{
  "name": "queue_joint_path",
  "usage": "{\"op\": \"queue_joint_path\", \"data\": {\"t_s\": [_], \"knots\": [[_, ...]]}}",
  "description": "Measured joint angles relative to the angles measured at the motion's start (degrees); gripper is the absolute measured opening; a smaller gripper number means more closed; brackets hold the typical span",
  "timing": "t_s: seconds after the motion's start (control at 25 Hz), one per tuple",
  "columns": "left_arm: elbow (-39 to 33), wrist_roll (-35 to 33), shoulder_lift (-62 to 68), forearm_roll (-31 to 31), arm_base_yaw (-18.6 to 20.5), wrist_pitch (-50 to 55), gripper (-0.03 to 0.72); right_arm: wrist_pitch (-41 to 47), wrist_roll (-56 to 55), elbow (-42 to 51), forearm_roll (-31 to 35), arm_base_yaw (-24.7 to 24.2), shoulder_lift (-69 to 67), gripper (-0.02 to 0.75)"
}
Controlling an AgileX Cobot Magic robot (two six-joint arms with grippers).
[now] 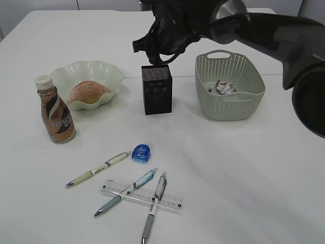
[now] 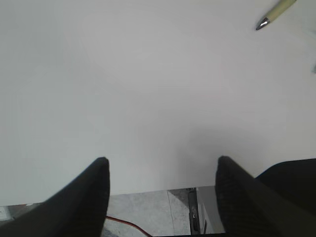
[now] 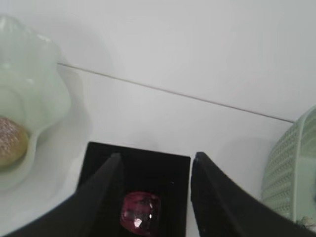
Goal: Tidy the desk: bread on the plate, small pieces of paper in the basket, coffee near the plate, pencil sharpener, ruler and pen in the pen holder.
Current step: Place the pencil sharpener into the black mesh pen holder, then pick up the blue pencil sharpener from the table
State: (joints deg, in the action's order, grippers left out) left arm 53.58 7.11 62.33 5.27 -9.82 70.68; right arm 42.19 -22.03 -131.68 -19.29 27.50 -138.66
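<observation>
Exterior view: right arm reaches across above the pen holder; bread on the plate, blue sharpener on the table. Left wrist: left gripper spread over bare table, pen tip nearby. Right wrist: right gripper spread over the holder; pink sharpener inside.

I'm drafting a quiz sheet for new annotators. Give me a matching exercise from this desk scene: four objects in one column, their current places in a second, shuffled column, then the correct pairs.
Objects:
1. bread
2. paper scraps
3. blue pencil sharpener
4. pink sharpener

Places:
A. inside the black pen holder
B. on the bare table, just above the pens
C. in the pale green wavy plate
D. in the green perforated basket

Pairs: 1-C, 2-D, 3-B, 4-A
</observation>
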Motion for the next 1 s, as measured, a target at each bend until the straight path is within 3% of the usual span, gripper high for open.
{"op": "queue_joint_path", "data": {"t_s": [0.24, 0.56, 0.8, 1.0], "knots": [[0.00, 0.00, 0.00, 0.36, 0.00, 0.00, 0.488, 4.88, 1.01, -4.50, 6.89, 0.05, 1.06, 0.333], [0.00, 0.00, 0.00, 0.36, 0.00, 0.00, 0.488, 26.88, 6.69, -10.68, 16.17, 0.05, 8.74, 0.333], [0.00, 0.00, 0.00, 0.23, 0.00, 0.00, 0.487, 29.56, 9.21, -10.79, 31.33, 0.14, 11.78, 0.333], [0.00, 0.00, 0.00, -0.65, 0.00, 0.00, 0.488, 29.69, 7.73, -9.96, 32.29, 2.42, 12.11, 0.333]]}}
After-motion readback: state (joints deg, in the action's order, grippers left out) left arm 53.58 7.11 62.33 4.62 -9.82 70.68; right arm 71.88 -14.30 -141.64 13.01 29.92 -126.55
